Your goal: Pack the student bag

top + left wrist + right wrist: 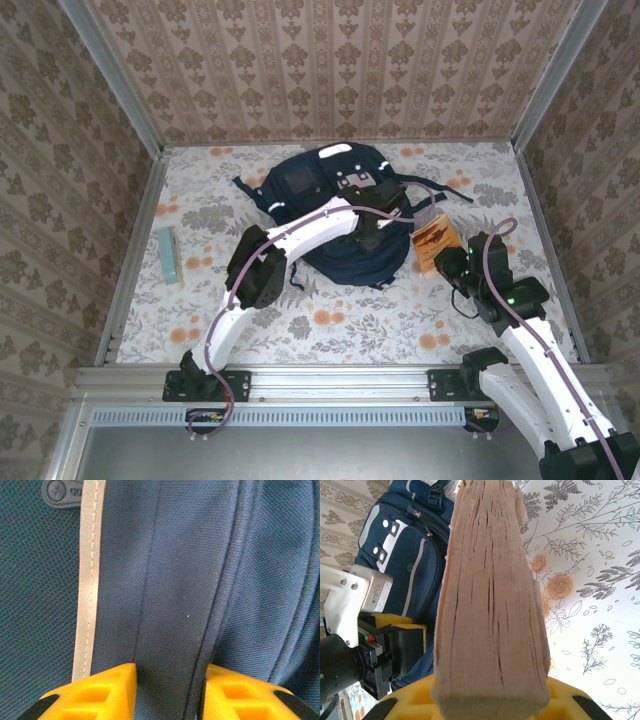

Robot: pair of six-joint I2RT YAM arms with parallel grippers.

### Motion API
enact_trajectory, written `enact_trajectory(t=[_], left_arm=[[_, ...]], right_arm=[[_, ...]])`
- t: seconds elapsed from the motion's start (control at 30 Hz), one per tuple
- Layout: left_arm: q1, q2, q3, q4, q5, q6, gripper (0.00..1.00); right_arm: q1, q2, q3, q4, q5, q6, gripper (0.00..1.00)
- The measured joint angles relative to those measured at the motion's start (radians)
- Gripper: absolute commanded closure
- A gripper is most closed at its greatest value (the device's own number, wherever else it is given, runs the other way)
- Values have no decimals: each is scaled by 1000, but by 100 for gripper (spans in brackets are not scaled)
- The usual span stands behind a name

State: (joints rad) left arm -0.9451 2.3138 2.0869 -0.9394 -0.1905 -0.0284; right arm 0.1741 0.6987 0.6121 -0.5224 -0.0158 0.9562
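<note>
Closing on student bag (175,580) fabric w/ L gripper (170,675): yellow fingers (107,692) set narrow, a raised navy fold between them, close to the right finger, w/ a gap to the left one. White reflective stripe (90,580) runs just left of the fold, w/ a grey rubber tab (62,491) at the top-left corner. Overhead, L gripper (376,230) sits on the right half of the bag (330,265), white arm reaching diagonally across it. Bag lies flat at centre-back of the table (350,325), near the rear wall, patches up, straps trailing off its right side.

R gripper (490,697) is closed on a book (490,605), rough page edge facing the wrist cam, block standing up between the yellow fingers. Overhead: book (437,240) shows an orange cover, just right of the bag; touching it or a hair apart, can't tell from this angle. R gripper (455,265) is at the book's near edge.

Thin teal flat item (170,255) lies well apart on the left of the floral tabletop, close to the side wall.
</note>
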Motion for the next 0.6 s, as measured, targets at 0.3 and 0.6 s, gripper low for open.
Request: enact_trajectory(t=[0.3,0.6], left_arm=[[-13,-17,-5,6,-38,19,92],[-11,-220,-126,127,-131,14,96]], right_arm=[[0,-14,0,-14,7,-1,82],[0,-61,26,-87,25,-24,82]])
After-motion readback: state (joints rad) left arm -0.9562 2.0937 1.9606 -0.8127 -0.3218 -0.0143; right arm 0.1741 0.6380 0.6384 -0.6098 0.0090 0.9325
